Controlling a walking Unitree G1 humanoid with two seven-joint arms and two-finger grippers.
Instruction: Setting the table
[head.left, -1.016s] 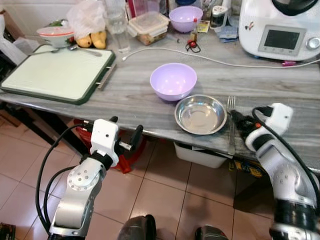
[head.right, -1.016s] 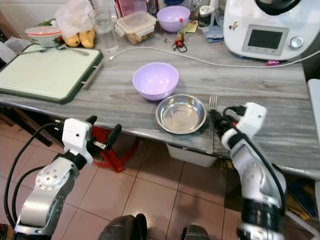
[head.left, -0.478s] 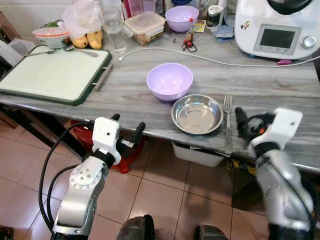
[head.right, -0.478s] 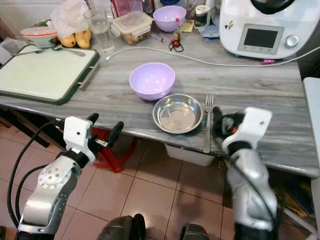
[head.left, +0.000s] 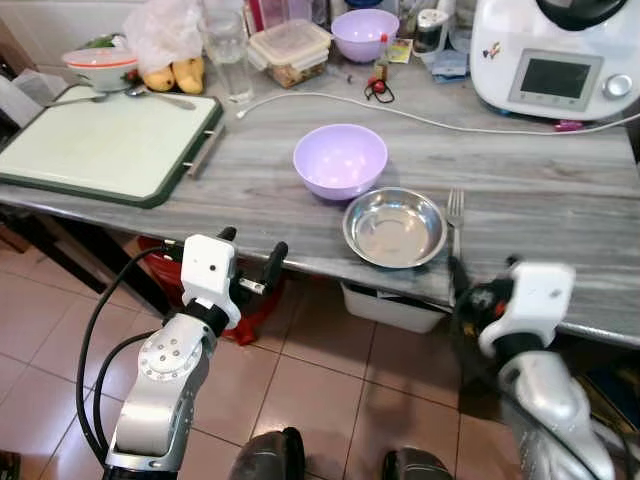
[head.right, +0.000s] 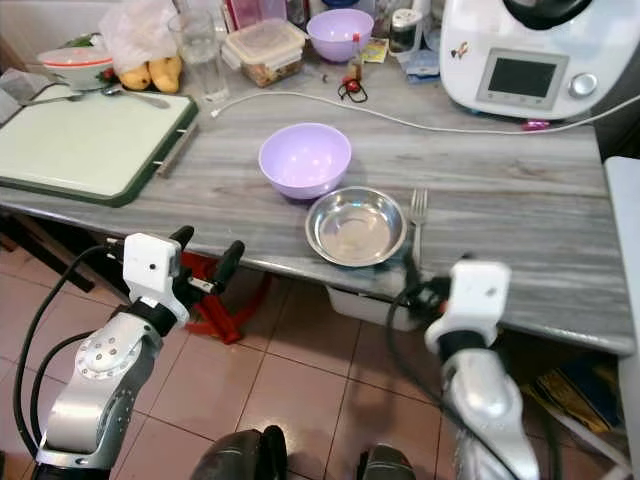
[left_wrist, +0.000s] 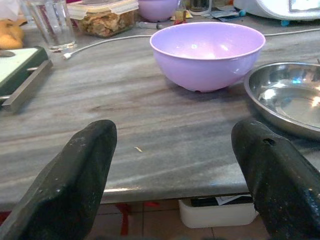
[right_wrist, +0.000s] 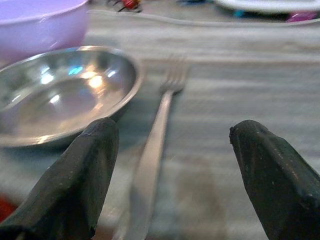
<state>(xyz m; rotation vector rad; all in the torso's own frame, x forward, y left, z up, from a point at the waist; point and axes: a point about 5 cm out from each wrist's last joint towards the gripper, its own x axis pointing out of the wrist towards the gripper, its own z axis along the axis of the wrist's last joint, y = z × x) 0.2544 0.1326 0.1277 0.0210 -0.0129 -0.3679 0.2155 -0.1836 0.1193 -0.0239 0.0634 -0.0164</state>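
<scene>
A steel bowl (head.left: 395, 228) sits near the grey table's front edge (head.left: 300, 262), with a purple bowl (head.left: 340, 160) just behind it. A fork (head.left: 455, 215) lies right of the steel bowl, tines pointing away from me. My right gripper (head.left: 478, 280) hangs open at the table edge, over the fork's handle end. In the right wrist view the fork (right_wrist: 159, 127) runs between its spread fingers (right_wrist: 85, 175), which do not touch it. My left gripper (head.left: 250, 262) is open and empty, just before the edge, facing the purple bowl (left_wrist: 207, 52).
A green-rimmed cutting board (head.left: 110, 140) lies at the left, with a spoon and a red-rimmed bowl (head.left: 98, 68) behind it. At the back stand a glass (head.left: 232, 50), a food container (head.left: 293, 50), another purple bowl (head.left: 365, 30) and a white appliance (head.left: 560, 60). A white cable (head.left: 420, 118) crosses the table.
My right gripper has pulled back from beside the fork toward me and risen slightly. The fork stays beside the steel bowl. My left arm has not moved.
</scene>
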